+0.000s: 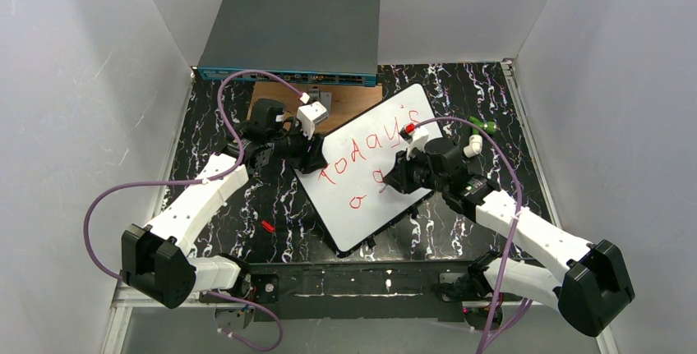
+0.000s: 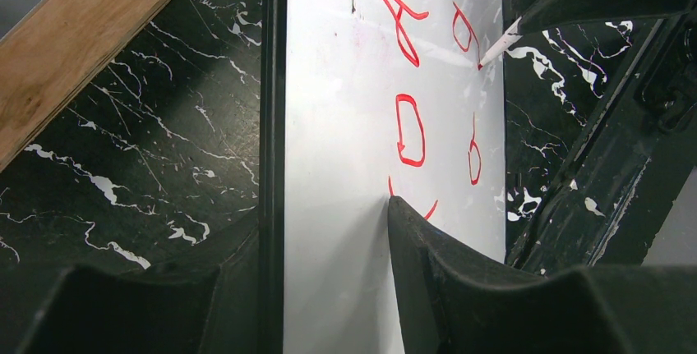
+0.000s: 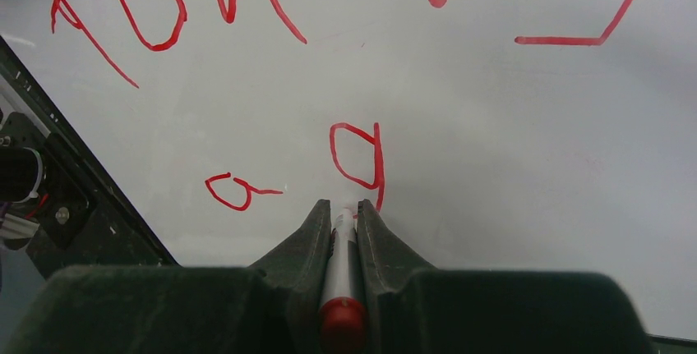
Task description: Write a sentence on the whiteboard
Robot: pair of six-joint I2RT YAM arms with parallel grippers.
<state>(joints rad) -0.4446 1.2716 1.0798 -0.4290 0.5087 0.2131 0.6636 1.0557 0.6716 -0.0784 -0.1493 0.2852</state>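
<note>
The flat white, black-edged whiteboard [image 1: 362, 222] is held askew above the black marbled table [image 1: 279, 198], its edge clamped in the left pincer [image 2: 329, 231]. The right pincer [image 3: 343, 206] grips a red-capped white marker [image 3: 339, 264] tightly. One red line and two letters of a second stand written, and the sentence looks unfinished.

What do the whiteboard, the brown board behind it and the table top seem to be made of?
The whiteboard: glossy white coated sheet, likely melamine or plastic; it shows soft glare. The brown board: wood, matte, with visible grain. The table top: black with white veins, marble-look, possibly a printed film.
</note>
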